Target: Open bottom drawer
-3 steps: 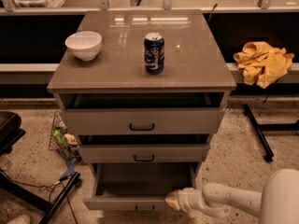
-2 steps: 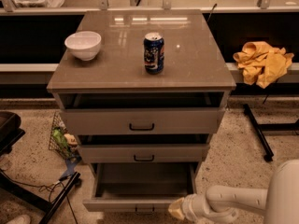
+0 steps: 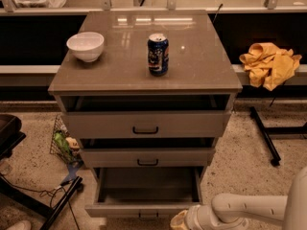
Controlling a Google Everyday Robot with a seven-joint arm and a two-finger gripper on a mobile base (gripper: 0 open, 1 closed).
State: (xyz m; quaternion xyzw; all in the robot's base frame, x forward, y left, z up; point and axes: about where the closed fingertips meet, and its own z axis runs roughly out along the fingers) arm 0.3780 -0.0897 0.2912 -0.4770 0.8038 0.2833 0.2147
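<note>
The bottom drawer (image 3: 144, 209) of the grey-beige cabinet is pulled out, its inside showing, with its small black bar handle at the frame's lower edge. Above it sit the mid-sized drawer (image 3: 147, 157) and the widest top drawer (image 3: 145, 124), both slightly out. My gripper (image 3: 178, 221) is at the bottom of the view, just right of the bottom drawer's front, on the end of my white arm.
On the cabinet top stand a white bowl (image 3: 86, 46) and a blue can (image 3: 158, 54). A yellow cloth (image 3: 270, 63) lies on the ledge at right. A wire basket (image 3: 64, 143) and a black stand base are on the floor at left.
The bottom drawer is open about as far as before. My gripper and arm have moved up and back toward the frame's lower edge.
</note>
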